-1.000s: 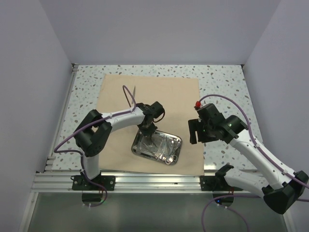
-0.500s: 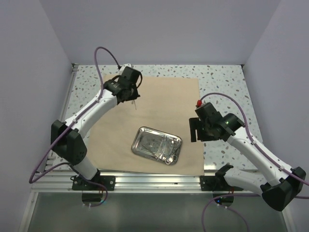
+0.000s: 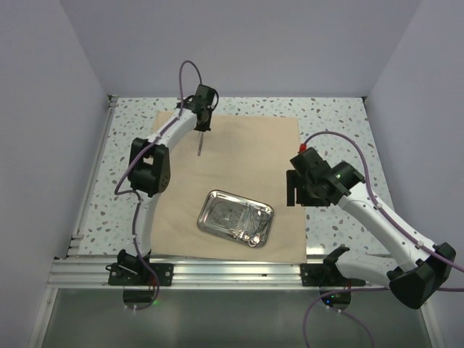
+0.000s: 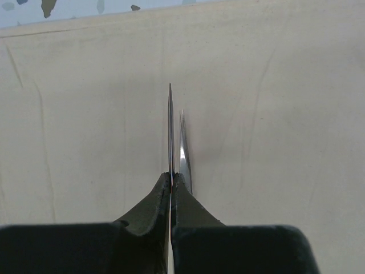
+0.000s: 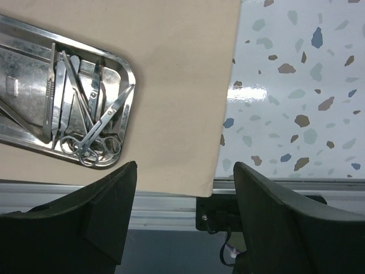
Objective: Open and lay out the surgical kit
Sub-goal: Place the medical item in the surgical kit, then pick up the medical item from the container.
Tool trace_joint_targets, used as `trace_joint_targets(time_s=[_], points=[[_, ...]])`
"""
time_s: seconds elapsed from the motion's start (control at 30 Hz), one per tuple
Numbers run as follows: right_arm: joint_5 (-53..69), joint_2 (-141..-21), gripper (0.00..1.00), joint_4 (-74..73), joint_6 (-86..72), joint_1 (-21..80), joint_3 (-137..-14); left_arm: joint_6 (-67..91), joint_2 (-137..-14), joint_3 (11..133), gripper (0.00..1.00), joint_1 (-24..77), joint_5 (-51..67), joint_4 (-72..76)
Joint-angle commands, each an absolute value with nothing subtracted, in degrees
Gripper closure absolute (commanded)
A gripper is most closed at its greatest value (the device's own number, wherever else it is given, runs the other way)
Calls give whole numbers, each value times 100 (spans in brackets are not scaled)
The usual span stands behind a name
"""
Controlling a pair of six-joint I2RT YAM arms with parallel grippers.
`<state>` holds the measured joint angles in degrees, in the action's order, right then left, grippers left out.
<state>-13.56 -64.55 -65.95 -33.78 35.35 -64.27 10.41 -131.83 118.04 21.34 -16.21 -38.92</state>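
Left gripper (image 3: 201,130), upper left of centre in the top view, at the end of an arm stretched toward the far edge of the cloth: jaws pressed together, pinching a thin steel tool (image 3: 200,146). In the left wrist view the dark fingers (image 4: 149,208) meet with no gap and the tool sticks out beyond them as one fine point over the cloth (image 4: 285,114); whether the point touches the cloth cannot be told. Steel tray (image 3: 205,217), lower centre of the top view, lying flat on the near part of the cloth (image 3: 239,152), well apart from both grippers. In the right wrist view the tray (image 5: 128,74) sits at upper left and holds several thin metal instruments laid lengthwise, among them scissors (image 5: 100,134) with their ring handles toward the lower end. Right gripper (image 3: 292,192), right of centre, hanging above the right edge of the cloth: jaws wide apart, holding nothing, touching nothing. Surface: beige cloth spread open with faint fold creases, on a white speckled table (image 3: 333,123). An aluminium rail (image 3: 232,272) runs along the near edge at the bottom. Room: plain pale walls (image 3: 239,43) on three sides.
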Motion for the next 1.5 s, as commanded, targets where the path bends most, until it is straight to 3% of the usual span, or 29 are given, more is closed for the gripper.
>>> trace_joint_targets(time_s=[0.0,0.2,0.23,0.3,0.33,0.4,0.5,0.6,0.8,1.1,1.27,1.47], points=[[-1626,-6469,28,-6803,-3621,3533,-6609,694,-13429,12278,100,1986,-1389,-3991],[-1696,-6530,28,-6811,-3709,3516,-6574,913,-13597,12252,97,1916,-1345,-3990],[-1688,-6548,28,-6785,-3709,3524,-6574,923,-13597,12235,84,1916,-1362,-4008],[-1679,-6592,28,-6750,-3718,3524,-6565,1001,-13588,12234,73,1916,-1406,-4078],[-1653,-6609,28,-6724,-3709,3516,-6565,1019,-13562,12234,64,1916,-1415,-4096],[-1600,-6671,28,-6680,-3683,3524,-6557,1046,-13474,12226,57,1916,-1415,-4175],[-1503,-6723,28,-6566,-3630,3524,-6539,1090,-13141,12173,56,1916,-1512,-4254],[-1389,-6750,28,-6451,-3551,3516,-6495,1317,-12622,11954,62,1925,-1512,-4368],[-1178,-6689,28,-6249,-3340,3516,-6390,2650,-11270,10532,70,2275,-924,-4728],[-783,-6206,28,-6117,-3129,3516,-6118,5825,-9327,7281,58,3831,-510,-4826],[-624,-5837,28,-6161,-2997,3516,-5994,6721,-9114,6364,57,4438,-281,-4044],[-562,-5538,28,-6451,-2830,3516,-6117,7364,-9299,6258,55,4913,-580,-4078]])
